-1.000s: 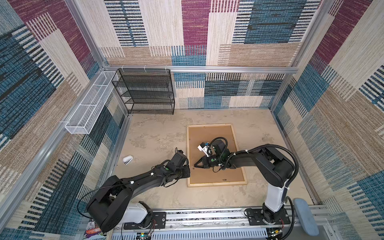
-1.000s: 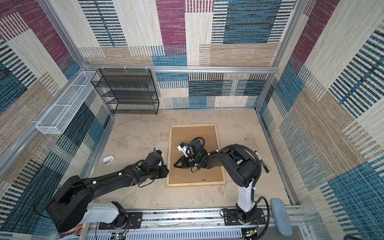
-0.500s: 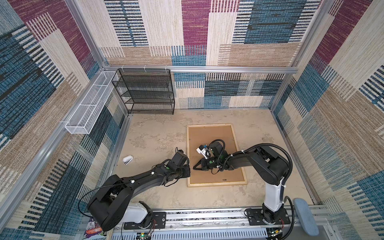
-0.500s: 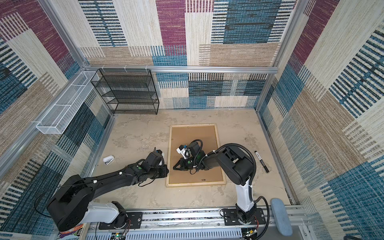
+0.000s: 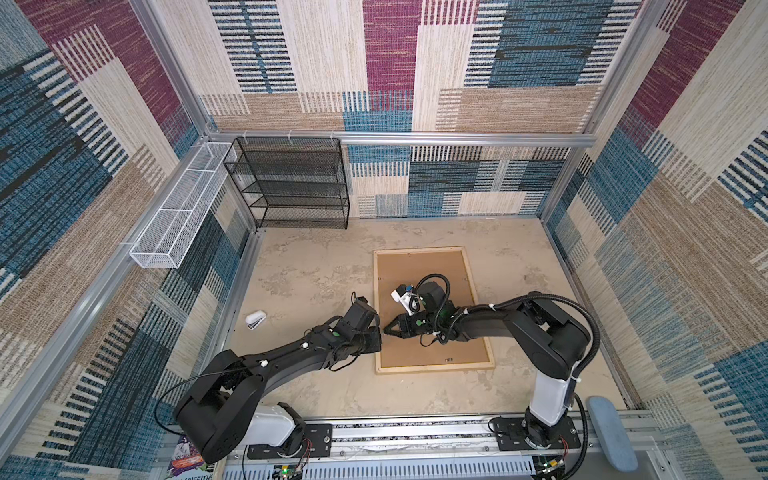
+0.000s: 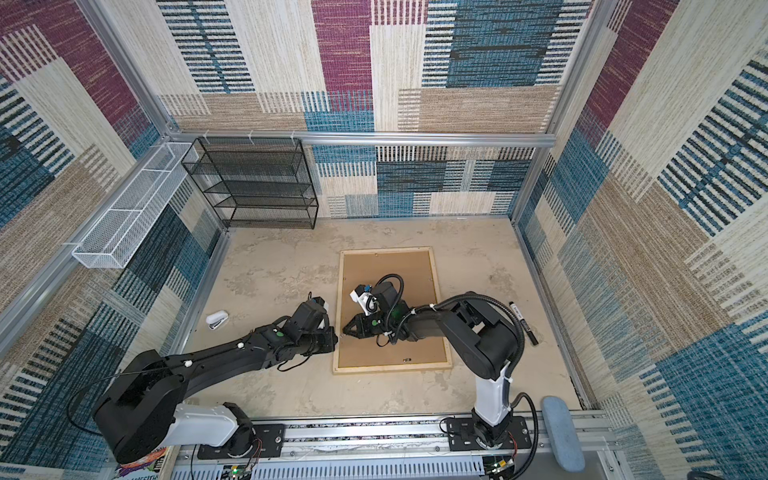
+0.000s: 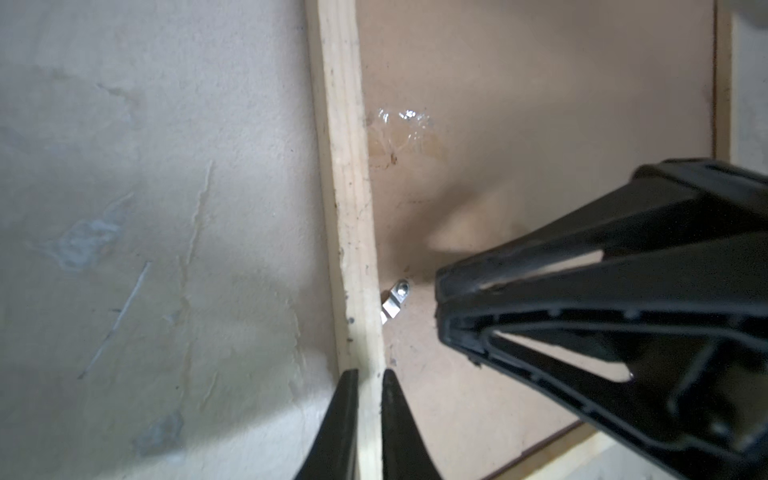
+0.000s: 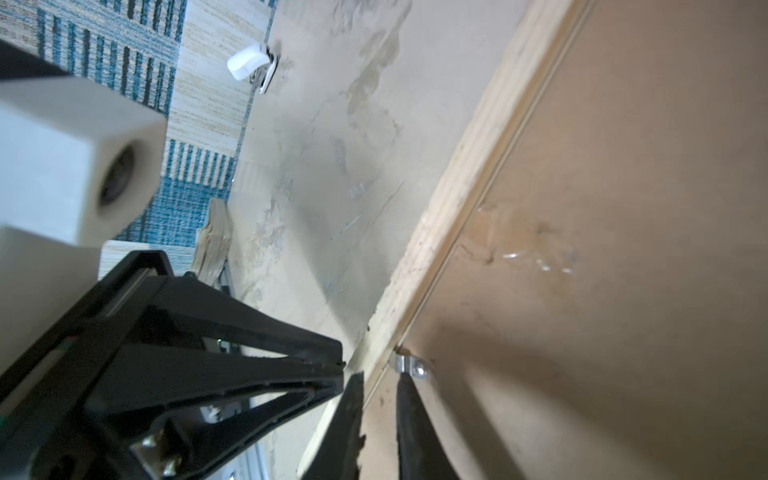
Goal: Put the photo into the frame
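The frame (image 5: 434, 367) lies face down on the mottled beige surface (image 5: 316, 266). Its thin pale wood strips enclose a matt brown backing board (image 5: 419, 270). The left gripper (image 7: 370, 378) pinches the long rail on its own side, in our judgement to steady the frame. The right gripper (image 8: 379, 384), jaws narrowly parted, has one fingertip at a small bright metal tab (image 8: 409, 365) on the board's edge, probably to turn it. The photo shows in no view; we cannot tell whether it lies beneath the board.

The pale-wood frame (image 5: 436, 368) lies flat, back side up, with a brown backing board (image 5: 419, 266) set inside it.
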Controlling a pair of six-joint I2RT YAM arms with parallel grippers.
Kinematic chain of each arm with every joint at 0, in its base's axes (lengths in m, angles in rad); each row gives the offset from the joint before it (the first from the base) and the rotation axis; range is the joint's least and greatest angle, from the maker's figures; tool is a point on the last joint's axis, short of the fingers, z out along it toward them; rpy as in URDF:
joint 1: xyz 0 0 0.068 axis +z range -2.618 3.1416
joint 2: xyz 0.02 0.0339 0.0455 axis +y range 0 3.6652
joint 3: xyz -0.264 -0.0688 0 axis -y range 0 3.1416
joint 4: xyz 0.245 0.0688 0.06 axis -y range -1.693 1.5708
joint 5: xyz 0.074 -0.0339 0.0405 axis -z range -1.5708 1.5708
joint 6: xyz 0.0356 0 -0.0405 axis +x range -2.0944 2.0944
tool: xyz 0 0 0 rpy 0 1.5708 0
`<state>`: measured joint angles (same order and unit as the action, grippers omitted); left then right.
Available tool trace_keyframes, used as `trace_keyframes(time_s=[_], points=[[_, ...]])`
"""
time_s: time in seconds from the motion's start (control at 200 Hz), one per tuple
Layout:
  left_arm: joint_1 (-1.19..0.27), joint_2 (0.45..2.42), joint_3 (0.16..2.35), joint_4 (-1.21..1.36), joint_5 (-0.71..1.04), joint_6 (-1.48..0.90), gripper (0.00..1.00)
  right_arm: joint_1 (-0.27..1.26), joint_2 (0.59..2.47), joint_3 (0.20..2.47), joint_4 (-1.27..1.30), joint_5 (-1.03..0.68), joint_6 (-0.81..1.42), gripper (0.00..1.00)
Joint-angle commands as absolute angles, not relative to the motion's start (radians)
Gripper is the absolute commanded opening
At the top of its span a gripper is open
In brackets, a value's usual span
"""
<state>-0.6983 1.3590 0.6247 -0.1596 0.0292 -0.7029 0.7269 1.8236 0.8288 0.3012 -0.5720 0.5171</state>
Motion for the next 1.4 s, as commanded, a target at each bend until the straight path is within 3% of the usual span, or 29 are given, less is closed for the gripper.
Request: trace_keyframes(time_s=[0.0, 0.215, 0.476, 0.741, 0.906, 1.392], points=[[-0.698, 1.352, 0.626, -0.145, 0.006, -0.696, 0.17, 0.753, 1.765, 0.775, 0.275, -0.348, 0.410, 0.26], [-0.701, 1.361, 0.626, -0.141, 0.009, -0.698, 0.18, 0.826, 1.707, 0.652, 0.437, -0.167, 0.313, 0.36], [-0.704, 1.382, 0.631, -0.148, 0.003, -0.703, 0.17, 0.865, 1.763, 0.650, 0.526, -0.072, 0.239, 0.40], [-0.705, 1.408, 0.643, -0.173, -0.003, -0.707, 0.16, 0.932, 1.813, 0.686, 0.487, 0.023, 0.154, 0.41], [-0.706, 1.410, 0.643, -0.173, -0.005, -0.707, 0.16, 0.962, 1.807, 0.671, 0.463, 0.039, 0.138, 0.47], [-0.707, 1.411, 0.634, -0.155, 0.000, -0.714, 0.15, 0.989, 1.858, 0.690, 0.385, 0.167, 0.158, 0.46]])
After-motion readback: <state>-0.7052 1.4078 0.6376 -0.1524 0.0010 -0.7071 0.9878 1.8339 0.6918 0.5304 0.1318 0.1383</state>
